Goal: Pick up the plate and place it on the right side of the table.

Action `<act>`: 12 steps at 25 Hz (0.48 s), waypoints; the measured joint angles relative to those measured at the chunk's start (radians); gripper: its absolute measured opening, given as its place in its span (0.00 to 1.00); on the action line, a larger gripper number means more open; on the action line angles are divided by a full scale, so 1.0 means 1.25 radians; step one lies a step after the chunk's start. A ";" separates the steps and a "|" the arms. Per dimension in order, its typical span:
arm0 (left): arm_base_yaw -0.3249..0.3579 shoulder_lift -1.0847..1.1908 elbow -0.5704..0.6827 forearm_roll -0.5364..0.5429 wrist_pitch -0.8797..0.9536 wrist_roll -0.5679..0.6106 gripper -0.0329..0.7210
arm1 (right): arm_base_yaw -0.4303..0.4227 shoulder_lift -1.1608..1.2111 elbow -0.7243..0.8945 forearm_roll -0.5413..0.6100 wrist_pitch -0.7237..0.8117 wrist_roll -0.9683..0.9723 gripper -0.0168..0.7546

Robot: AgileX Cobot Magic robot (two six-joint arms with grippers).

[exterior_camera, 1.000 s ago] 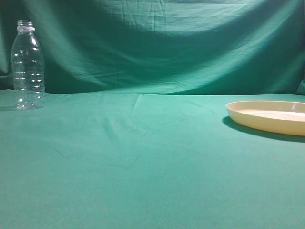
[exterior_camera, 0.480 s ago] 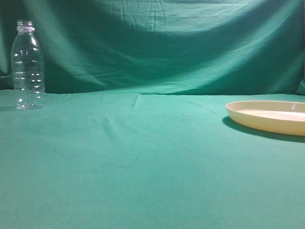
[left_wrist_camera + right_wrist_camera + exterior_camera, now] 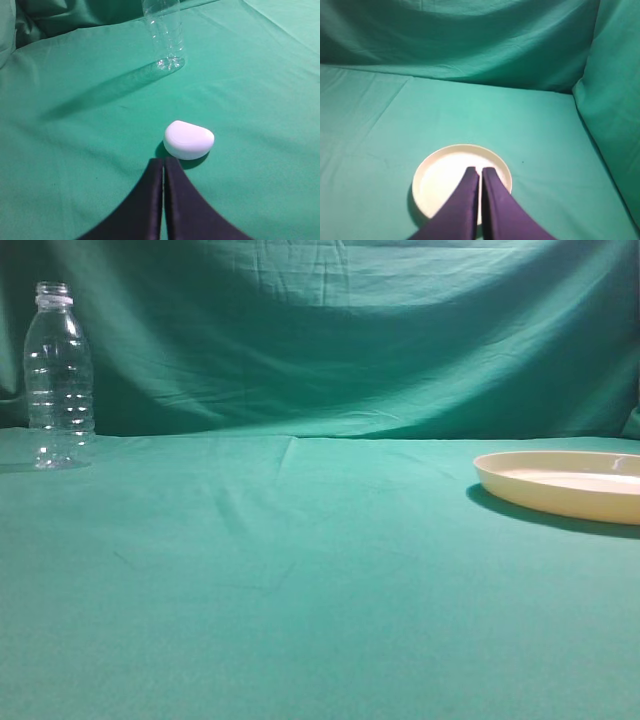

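Note:
The cream-yellow plate (image 3: pixel 565 483) lies flat on the teal-green table (image 3: pixel 300 570) at the right edge of the exterior view, partly cut off. In the right wrist view the plate (image 3: pixel 440 175) lies below my right gripper (image 3: pixel 480 170), whose dark fingers are shut and empty, with the tips over the plate's centre; I cannot tell how high above it. My left gripper (image 3: pixel 163 160) is shut and empty over the cloth. Neither gripper shows in the exterior view.
A clear plastic bottle (image 3: pixel 58 380) stands upright at the far left; it also shows in the left wrist view (image 3: pixel 165 35). A small white rounded object (image 3: pixel 188 139) lies on the cloth just ahead of the left gripper. Green cloth backdrop (image 3: pixel 330 330) rises behind.

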 joint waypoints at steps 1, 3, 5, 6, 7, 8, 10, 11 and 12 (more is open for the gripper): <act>0.000 0.000 0.000 0.000 0.000 0.000 0.04 | -0.002 -0.013 0.037 0.000 -0.038 -0.001 0.02; 0.000 0.000 0.000 0.000 0.000 0.000 0.04 | -0.003 -0.048 0.123 0.000 -0.127 -0.003 0.02; 0.000 0.000 0.000 0.000 0.000 0.000 0.04 | -0.003 -0.091 0.208 0.000 -0.231 -0.006 0.02; 0.000 0.000 0.000 0.000 0.000 0.000 0.04 | -0.005 -0.112 0.253 0.000 -0.278 -0.006 0.02; 0.000 0.000 0.000 0.000 0.000 0.000 0.04 | -0.005 -0.129 0.297 0.000 -0.312 -0.008 0.02; 0.000 0.000 0.000 0.000 0.000 0.000 0.04 | -0.005 -0.147 0.333 0.000 -0.346 -0.009 0.02; 0.000 0.000 0.000 0.000 0.000 0.000 0.04 | -0.005 -0.176 0.412 -0.001 -0.392 -0.009 0.02; 0.000 0.000 0.000 0.000 0.000 0.000 0.04 | -0.005 -0.180 0.443 -0.001 -0.413 -0.011 0.02; 0.000 0.000 0.000 0.000 0.000 0.000 0.04 | -0.005 -0.183 0.479 -0.001 -0.435 -0.011 0.02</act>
